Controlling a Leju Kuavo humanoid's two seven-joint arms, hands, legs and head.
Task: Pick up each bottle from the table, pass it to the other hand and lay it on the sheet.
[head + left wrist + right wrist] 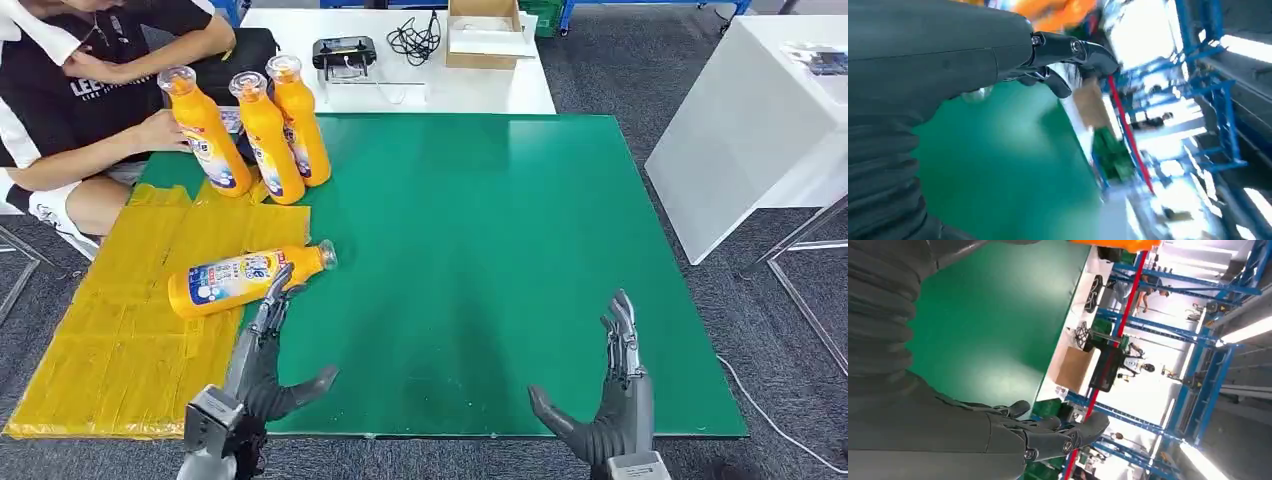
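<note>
**Bottle on its side at the sheet's right edge, both hands empty**

Bottle [245, 279], orange with a blue and white label and a clear cap, lay on its side on the yellow sheet [120, 330], cap end reaching just past the sheet's right edge onto the green worktop [500, 250]. The left hand [262, 355] was open, fingers apart and extended, their tips at or just short of the bottle's near side; contact could not be told. The right hand [612, 400] was open too, holding nothing, above the near right part of the worktop. Between the hands and on toward the far right the green surface lay bare.

Three upright bottles [255, 125] stood together at the far left, by the sheet's far edge, with a person's hand [160, 130] against the leftmost one.

The head view showed all of this. The left wrist view, blurred, showed dark fingers [1073, 50] spread over green; the right wrist view showed blue racking [1168, 330] beyond the worktop's far edge.
</note>
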